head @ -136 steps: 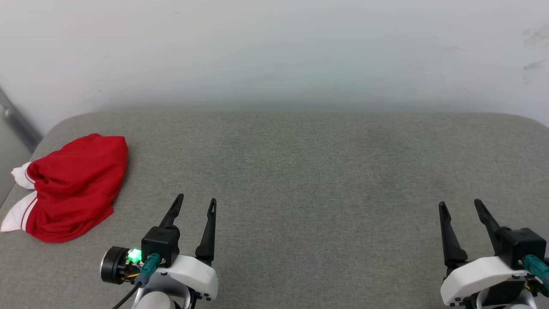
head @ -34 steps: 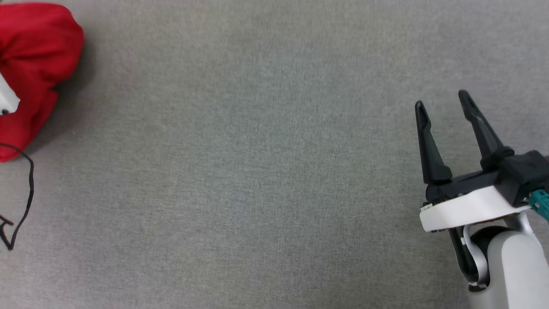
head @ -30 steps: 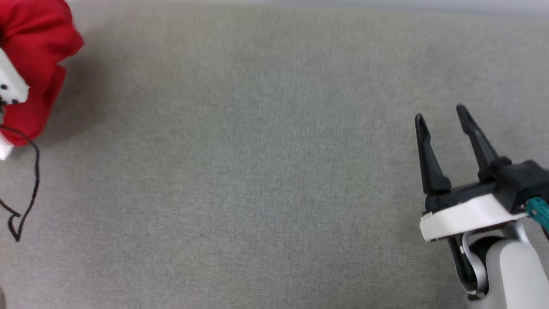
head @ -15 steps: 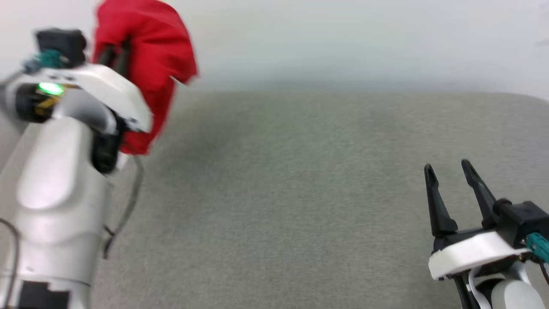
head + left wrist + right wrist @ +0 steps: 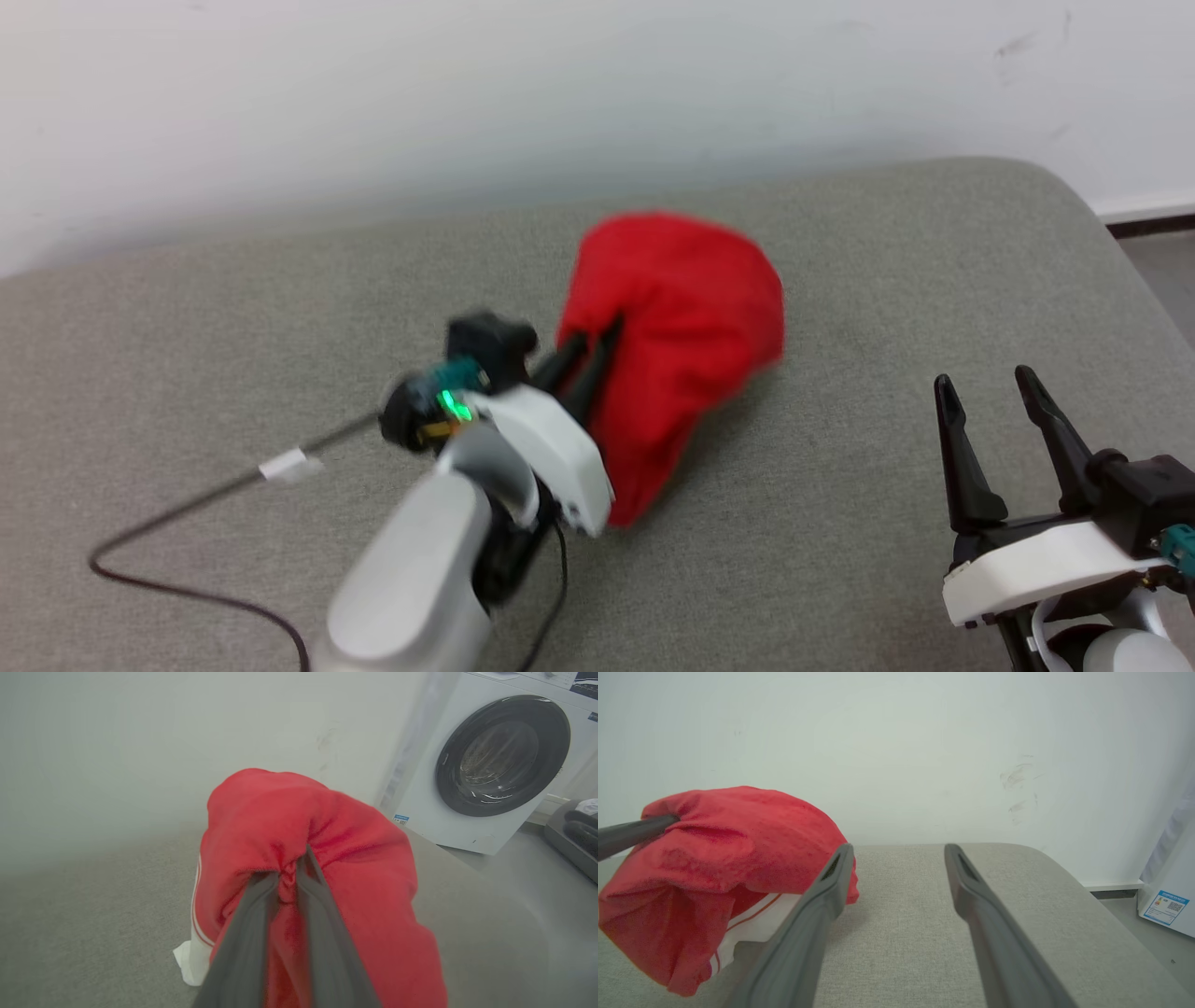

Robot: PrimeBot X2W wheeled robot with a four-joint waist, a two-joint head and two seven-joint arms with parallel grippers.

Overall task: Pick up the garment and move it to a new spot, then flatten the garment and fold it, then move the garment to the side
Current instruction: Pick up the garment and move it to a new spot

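Fabric of the garment is pinched between the nearly closed fingers of the left gripper. The red bundle is held up over the middle of the grey cushioned surface, with a white sleeve hanging beneath. Whether its lowest fold touches the cushion cannot be told. The right gripper is spread wide and empty, near the surface's right side, apart from the garment.

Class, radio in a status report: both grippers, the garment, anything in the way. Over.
Left gripper shut on garment; right gripper open. Garment bunched, hanging from the pinch over the gray cushion. Black cable trails beside left arm, apart from garment.
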